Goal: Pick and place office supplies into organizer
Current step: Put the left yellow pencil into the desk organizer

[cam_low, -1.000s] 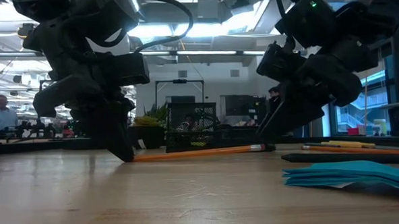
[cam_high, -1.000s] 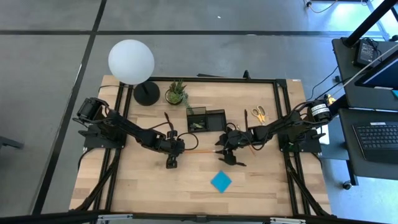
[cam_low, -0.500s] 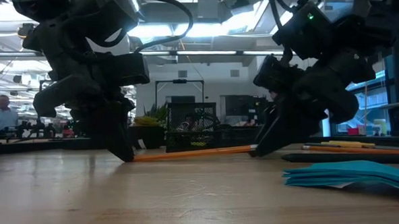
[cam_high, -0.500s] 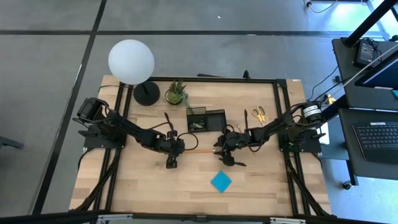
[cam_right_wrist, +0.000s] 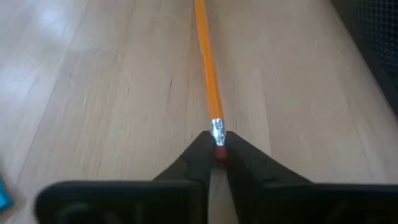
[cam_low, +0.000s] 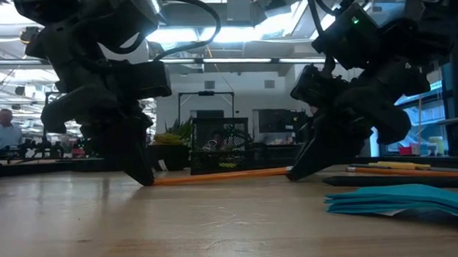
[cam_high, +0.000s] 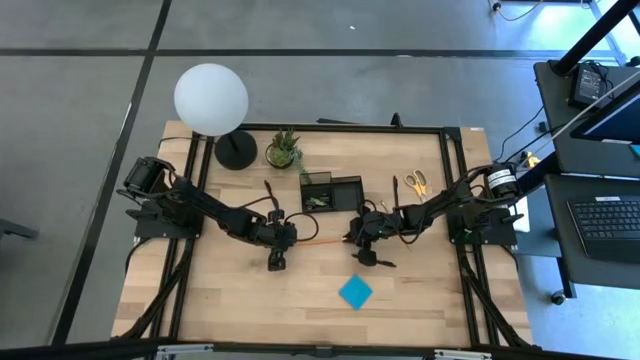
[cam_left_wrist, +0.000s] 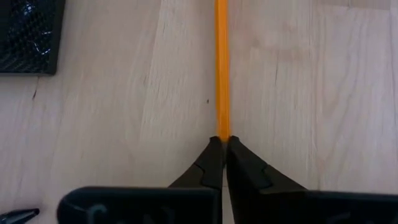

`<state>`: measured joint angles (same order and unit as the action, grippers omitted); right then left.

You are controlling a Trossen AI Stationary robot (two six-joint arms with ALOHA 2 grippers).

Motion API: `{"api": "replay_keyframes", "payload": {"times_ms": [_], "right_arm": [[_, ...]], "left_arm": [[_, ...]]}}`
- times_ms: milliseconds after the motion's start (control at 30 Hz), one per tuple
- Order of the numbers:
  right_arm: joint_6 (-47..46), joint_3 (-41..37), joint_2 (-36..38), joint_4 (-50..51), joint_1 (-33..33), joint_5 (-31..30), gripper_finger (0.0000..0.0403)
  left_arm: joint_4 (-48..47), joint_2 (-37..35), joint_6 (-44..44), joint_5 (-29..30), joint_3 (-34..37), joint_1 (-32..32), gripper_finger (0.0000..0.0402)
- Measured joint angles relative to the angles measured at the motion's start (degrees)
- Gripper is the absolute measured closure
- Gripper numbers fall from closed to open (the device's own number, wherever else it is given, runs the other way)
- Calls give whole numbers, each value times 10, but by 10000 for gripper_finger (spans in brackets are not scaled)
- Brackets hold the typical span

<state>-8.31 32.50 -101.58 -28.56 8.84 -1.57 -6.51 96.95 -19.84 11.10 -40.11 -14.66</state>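
Note:
A thin orange pencil (cam_high: 318,242) lies flat on the wooden table between my two grippers, in front of the black organizer (cam_high: 332,190). My left gripper (cam_high: 284,243) stands shut at the pencil's left end (cam_left_wrist: 222,127). My right gripper (cam_high: 352,241) is shut on the eraser end (cam_right_wrist: 217,134). In the low view the pencil (cam_low: 223,175) rests along its length on the tabletop, with the left gripper (cam_low: 146,177) and the right gripper (cam_low: 295,172) at its two ends. My left gripper meets the pencil's left end (cam_left_wrist: 222,133) with its shut fingertips, slanting down from the table's left and in line with the pencil. Whether the end sits between the fingertips cannot be told. My right gripper pinches the pencil's eraser end (cam_right_wrist: 217,142) between its two fingertips. It slants down from the table's right, the fingers along the pencil. The pencil lies on the table.
A blue sticky-note pad (cam_high: 355,291) lies toward the near edge; yellow-handled scissors (cam_high: 415,182) lie right of the organizer. A globe lamp (cam_high: 211,97) and potted plant (cam_high: 283,150) stand at the far left. More pencils and a black pen (cam_low: 401,178) lie near the right gripper.
My right gripper has moved toward the table's left onto the pencil's eraser end, then shut its fingers on it. The pencil has stayed flat on the table.

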Motion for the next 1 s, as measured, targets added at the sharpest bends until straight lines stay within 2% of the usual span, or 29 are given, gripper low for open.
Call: {"api": "replay_keyframes", "payload": {"times_ms": [67, 267, 533, 767, 1000], "right_arm": [[1, 0, 0, 1, 0, 1, 384], [-4, 0, 0, 1, 0, 1, 383], [0, 4, 21, 30, 2, 7, 386], [34, 82, 57, 211, 1, -19, 386], [100, 200, 58, 435, 0, -69, 386]], "left_arm": [[4, 0, 0, 3, 1, 0, 398], [16, 0, 0, 11, 3, 0, 390], [11, -33, 0, -5, 8, 2, 343], [-29, -118, -4, -7, 7, 1, 304], [-77, -174, -7, -4, 7, -7, 293]]}}
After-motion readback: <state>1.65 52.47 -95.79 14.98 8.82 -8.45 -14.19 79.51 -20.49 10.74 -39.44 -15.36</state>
